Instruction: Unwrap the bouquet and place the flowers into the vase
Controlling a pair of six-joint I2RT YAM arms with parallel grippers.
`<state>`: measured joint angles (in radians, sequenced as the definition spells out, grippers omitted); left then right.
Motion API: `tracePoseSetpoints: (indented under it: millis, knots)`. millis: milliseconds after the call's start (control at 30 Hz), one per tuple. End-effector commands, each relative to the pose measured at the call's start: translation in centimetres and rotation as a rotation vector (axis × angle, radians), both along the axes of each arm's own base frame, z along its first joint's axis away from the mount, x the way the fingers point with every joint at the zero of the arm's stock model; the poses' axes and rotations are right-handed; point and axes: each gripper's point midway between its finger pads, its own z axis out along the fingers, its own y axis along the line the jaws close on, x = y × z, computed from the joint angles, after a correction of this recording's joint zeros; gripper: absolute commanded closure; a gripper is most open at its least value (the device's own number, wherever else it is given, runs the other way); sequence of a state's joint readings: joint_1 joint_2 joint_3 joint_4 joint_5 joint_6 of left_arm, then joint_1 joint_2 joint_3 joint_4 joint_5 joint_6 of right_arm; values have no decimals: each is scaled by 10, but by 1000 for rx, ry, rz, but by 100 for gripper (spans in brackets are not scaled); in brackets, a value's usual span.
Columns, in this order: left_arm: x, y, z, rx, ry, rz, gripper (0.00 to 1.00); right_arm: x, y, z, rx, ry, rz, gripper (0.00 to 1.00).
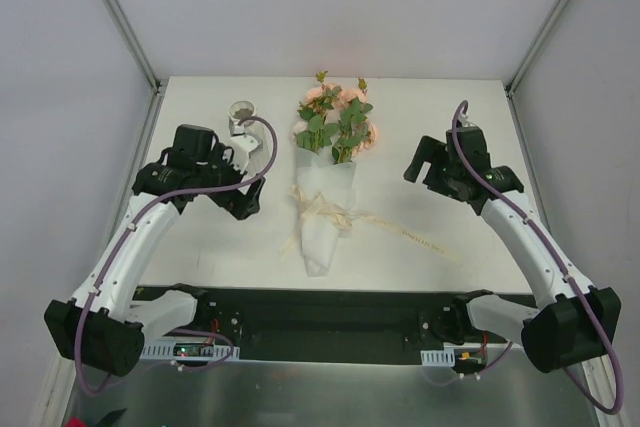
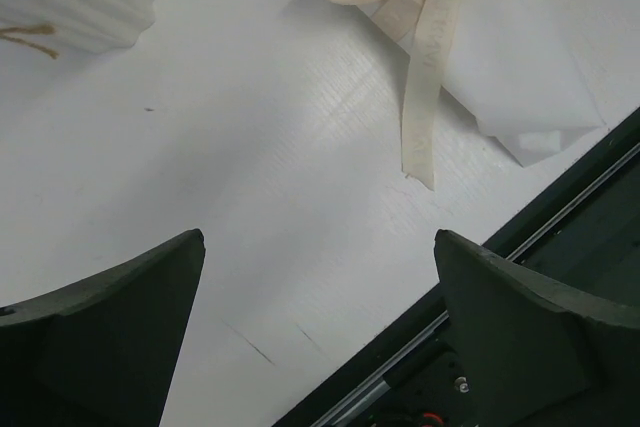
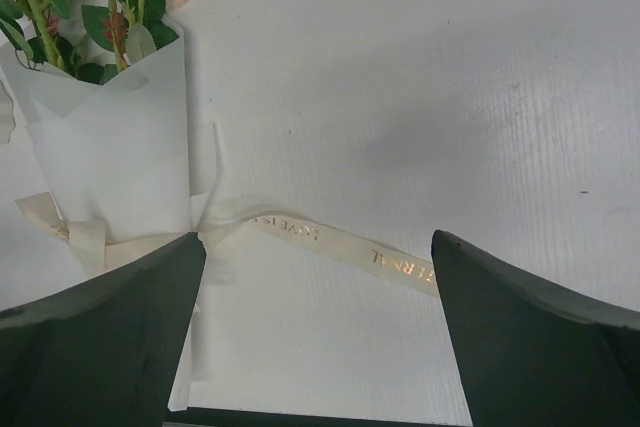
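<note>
Bouquet (image 1: 325, 182) lying wrapped and tied at centre of worktop (image 1: 200, 252), blooms (image 1: 340, 107) toward 12 o'clock, narrow end toward 6. Ribbon tail (image 1: 405, 232) trailing toward 4 o'clock. Vase (image 1: 241, 115) standing at 9 o'clock of blooms, apart. Left pincer (image 2: 318, 239) gaping wide at bouquet's 9 o'clock, gripping nothing; right pincer (image 3: 318, 237) likewise spread at 3 o'clock, empty.

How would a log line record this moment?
bouquet: wrapped, tied | vase: upright, flowerless | left gripper: open, empty | right gripper: open, empty
</note>
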<state>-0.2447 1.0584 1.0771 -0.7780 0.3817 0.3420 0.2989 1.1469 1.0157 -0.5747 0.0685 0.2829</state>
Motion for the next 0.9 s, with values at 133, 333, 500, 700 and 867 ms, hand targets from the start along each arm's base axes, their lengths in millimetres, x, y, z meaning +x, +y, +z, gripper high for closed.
tracePoseSetpoints:
  millis: [133,333,500,700,867]
  knots:
    - [5,-35,-11,-23,56,-157,1,1,-3,-21,1,51,-77,0]
    - [24,-65,-33,5,98,-231,1,-5,-4,-34,19,61,-101,0]
    - [35,-91,-62,52,140,-306,1,-13,-3,-41,43,56,-101,0]
    - [42,-115,-92,84,169,-371,1,-25,2,-54,93,68,-99,0]
    - [35,-125,-111,80,203,-389,1,-31,5,-60,103,79,-89,1]
